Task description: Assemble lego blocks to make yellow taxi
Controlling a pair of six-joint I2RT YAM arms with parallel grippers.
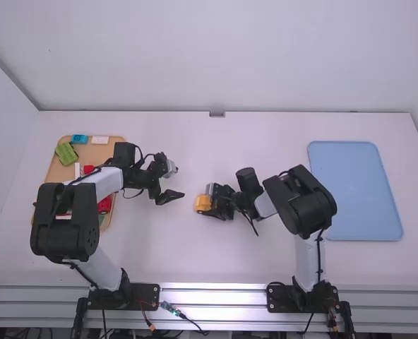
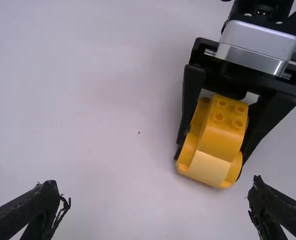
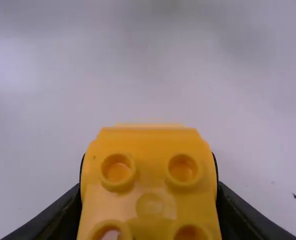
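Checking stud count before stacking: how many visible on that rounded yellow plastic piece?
4, on the piece in the right gripper: two studs nearer its palm, two farther; others may be hidden.

I can't make out any words, labels, numbers or signs from here.
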